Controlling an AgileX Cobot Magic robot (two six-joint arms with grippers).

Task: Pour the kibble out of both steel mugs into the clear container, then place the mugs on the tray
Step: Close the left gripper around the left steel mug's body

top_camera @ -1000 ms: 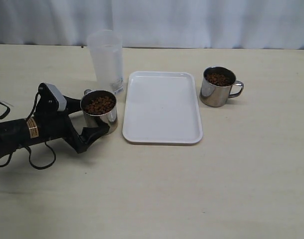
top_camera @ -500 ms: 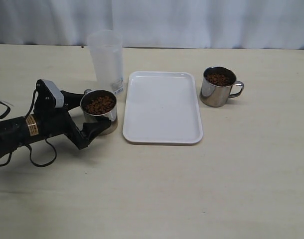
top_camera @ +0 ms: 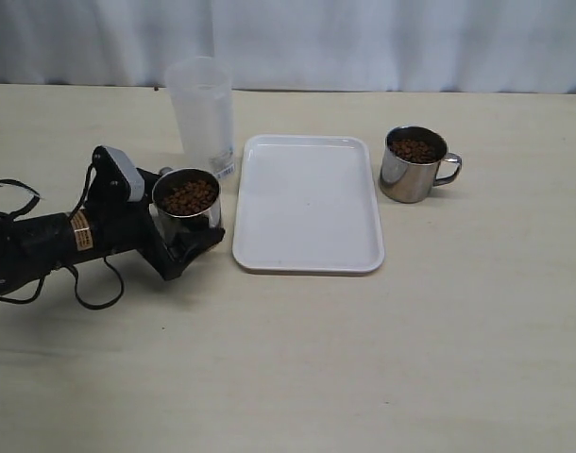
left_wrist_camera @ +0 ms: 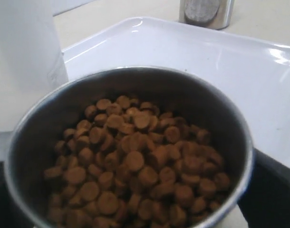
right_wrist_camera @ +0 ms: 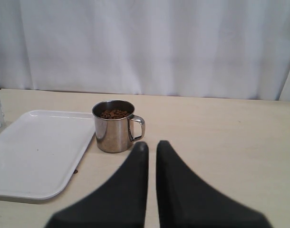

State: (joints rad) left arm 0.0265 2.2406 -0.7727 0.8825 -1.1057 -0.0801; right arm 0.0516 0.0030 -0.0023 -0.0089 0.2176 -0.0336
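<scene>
Mugs [top_camera: 401, 179], two; clear container [top_camera: 201, 109], one; tray [top_camera: 307, 203], one.

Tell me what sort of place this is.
Probably a robotics lab bench: a bare pale table, a white curtain backdrop, and a cabled robot arm beside a steel mug of kibble.

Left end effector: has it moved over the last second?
Yes: the left end effector has slid toward the white tray, further around the kibble-filled steel mug.

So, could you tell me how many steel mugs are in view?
2. One steel mug stands left of the tray, between the left gripper's jaws; the other mug stands right of the tray. None looks hidden.
</scene>
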